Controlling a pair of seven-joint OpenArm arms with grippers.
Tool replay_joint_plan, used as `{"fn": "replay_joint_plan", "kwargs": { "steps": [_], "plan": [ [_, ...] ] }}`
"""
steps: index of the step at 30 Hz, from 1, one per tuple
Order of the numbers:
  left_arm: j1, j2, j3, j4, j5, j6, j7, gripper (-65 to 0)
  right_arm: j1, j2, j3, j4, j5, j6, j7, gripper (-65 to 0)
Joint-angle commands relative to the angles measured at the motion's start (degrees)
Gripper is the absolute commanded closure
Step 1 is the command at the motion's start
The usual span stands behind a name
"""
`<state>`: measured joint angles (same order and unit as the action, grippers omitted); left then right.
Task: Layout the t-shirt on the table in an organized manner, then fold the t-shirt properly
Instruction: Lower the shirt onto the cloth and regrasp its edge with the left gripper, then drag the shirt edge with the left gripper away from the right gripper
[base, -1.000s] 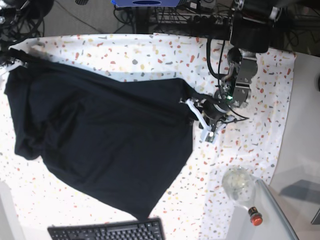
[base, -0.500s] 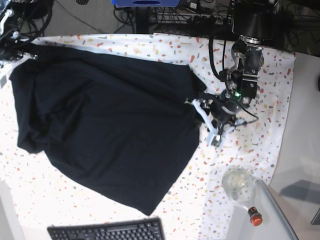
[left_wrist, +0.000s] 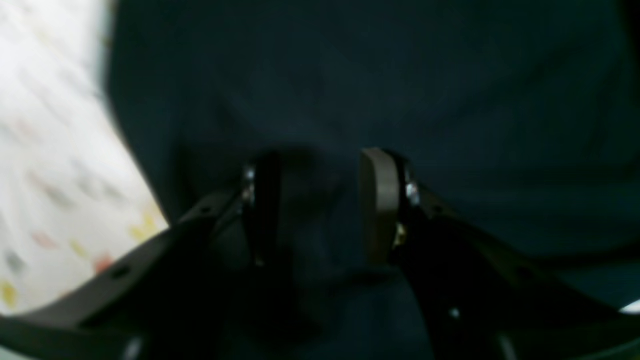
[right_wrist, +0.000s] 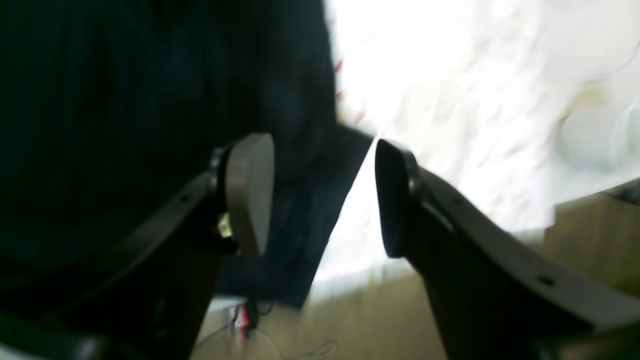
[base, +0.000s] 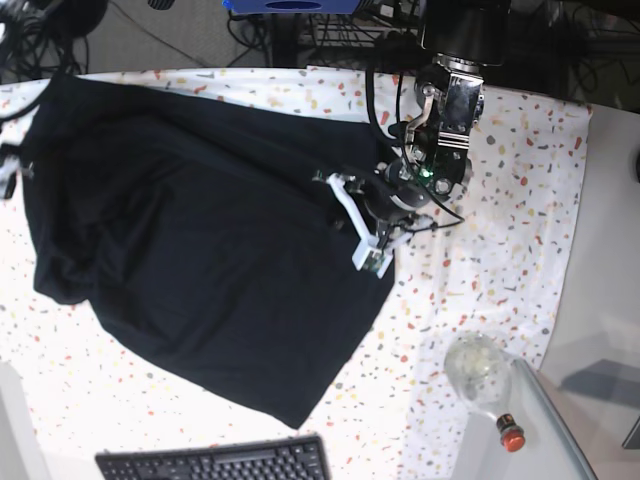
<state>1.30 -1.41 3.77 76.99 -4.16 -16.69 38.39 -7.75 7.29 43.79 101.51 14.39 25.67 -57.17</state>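
The black t-shirt (base: 190, 250) lies spread over the left and middle of the speckled table (base: 520, 200), with its lower point near the keyboard. My left gripper (base: 358, 225) sits at the shirt's right edge. In the left wrist view, dark cloth lies beyond the jaws of the left gripper (left_wrist: 320, 200), which is partly open. My right gripper (right_wrist: 325, 195) stands open. The t-shirt (right_wrist: 150, 100) hangs behind the gripper's left finger (right_wrist: 250, 190) and partly into the gap, with bright table beyond. In the base view the right gripper is barely visible at the far left edge.
A black keyboard (base: 215, 462) lies at the front edge. A clear round bottle (base: 478, 370) with a red cap (base: 511, 432) stands at the front right beside a glass panel. Cables and equipment crowd the back edge. The table cloth ends at the right.
The right gripper's jaws have come apart from the shirt's corner at the far left. The left gripper moved left and toward the back, while the shirt's right edge stayed nearly in place.
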Motion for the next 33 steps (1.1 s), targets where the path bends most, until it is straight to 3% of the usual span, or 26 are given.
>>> {"fn": "replay_joint_plan", "kwargs": {
  "steps": [1, 7, 10, 13, 17, 20, 22, 26, 33],
  "plan": [
    [-1.17, -0.39, -0.74, -0.38, -0.1, 0.2, -1.42, -25.0, 3.48, 2.86, -1.55, -3.89, 0.68, 0.22, 2.27, -33.8],
    [-0.47, -4.96, -1.88, -3.45, -0.19, 0.2, -4.85, -25.0, 18.61, 13.06, -13.86, -35.71, 0.68, 0.22, 14.22, -33.5],
    [0.41, -6.72, -1.97, -3.36, -0.19, 0.2, -5.03, -25.0, 24.23, 14.91, -20.63, -48.64, -0.55, 0.13, 18.88, -33.5],
    [0.77, -8.04, -1.97, -3.45, -0.28, 0.2, -5.03, -25.0, 26.87, 14.47, -24.23, -54.88, -5.03, -0.75, 22.93, -33.5],
    [1.56, -8.66, -5.75, -3.45, -0.28, 0.2, -5.03, -25.0, 27.13, 11.48, -24.76, -56.99, -10.48, -6.2, 26.09, -33.6],
    [1.56, -8.74, -9.62, -3.45, -0.19, 0.2, -5.03, -25.0, 26.69, 9.9, -24.93, -56.99, -11.45, -7.87, 26.53, -32.7],
    [1.56, -8.83, -11.73, -3.45, -0.19, 0.2, -5.03, -25.0, 26.61, 9.63, -24.93, -56.99, -11.45, -7.96, 26.62, -26.3],
    [1.73, -10.59, -13.05, -3.45, -0.19, 0.2, -5.12, -25.0, 26.61, 9.19, -25.02, -56.99, -11.45, -7.87, 26.62, 0.0],
    [2.17, -11.82, -13.48, -3.36, -0.19, 0.2, -5.2, -25.0, 30.3, 5.33, -29.59, -56.99, -11.45, -7.96, 26.79, 0.0]
  ]
}}
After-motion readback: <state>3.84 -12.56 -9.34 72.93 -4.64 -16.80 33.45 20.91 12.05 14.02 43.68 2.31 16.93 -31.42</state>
